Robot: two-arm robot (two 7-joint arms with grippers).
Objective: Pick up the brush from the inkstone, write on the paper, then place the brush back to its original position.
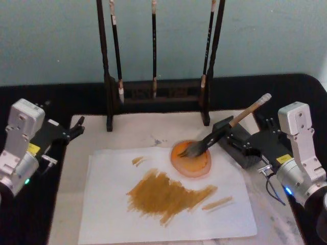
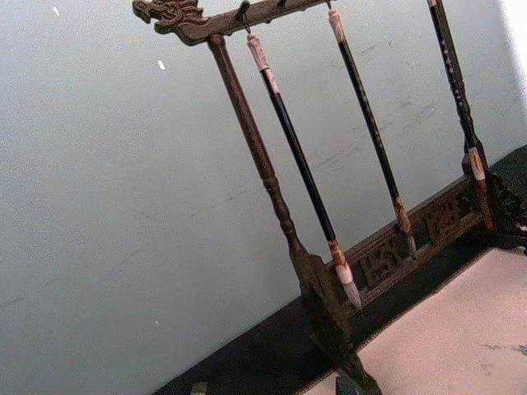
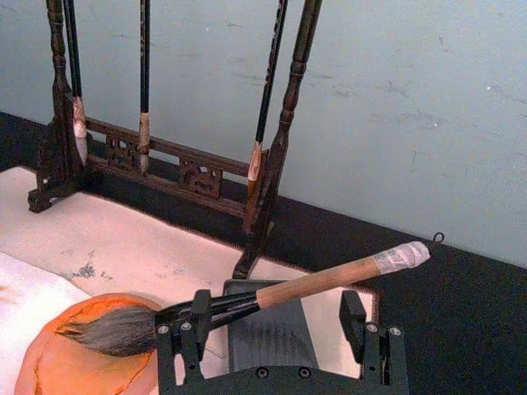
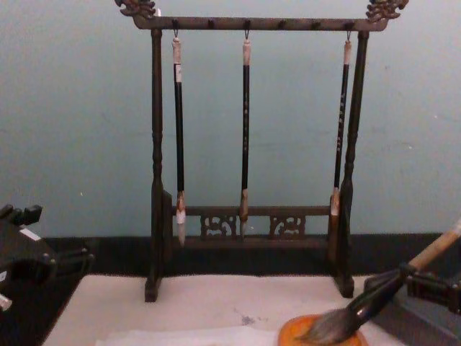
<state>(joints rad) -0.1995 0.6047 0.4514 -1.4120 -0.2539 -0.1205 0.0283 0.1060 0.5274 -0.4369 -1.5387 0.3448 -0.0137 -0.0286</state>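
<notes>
Two grippers are present. The right gripper point(image 3: 278, 325) sits at the right side of the mat, its fingers spread apart with the brush point(image 1: 225, 130) lying across in front of them; whether the near finger touches the ferrule cannot be told. The left gripper point(image 1: 75, 127) is parked at the left edge of the cream felt mat point(image 1: 138, 130); its fingers are parted.

The brush lies tilted, hair tip in the orange inkstone point(image 1: 191, 159), handle resting over the dark rectangular block point(image 1: 236, 145). The paper point(image 1: 163, 196) already carries broad ochre strokes, so the work appears at or near the put-back stage.

Risks, as judged:
- The handle is propped only on the block; a sideways nudge from either finger could roll it off or drag the wet tip across the paper.
- The inkstone overlaps the paper's upper edge; a knock would smear or shift both.

Clearance: open room lies to the right and toward the robot. The brush rack point(image 1: 156, 97) with three thin hanging brushes point(image 1: 153, 48) stands just behind, limiting forward travel.
</notes>
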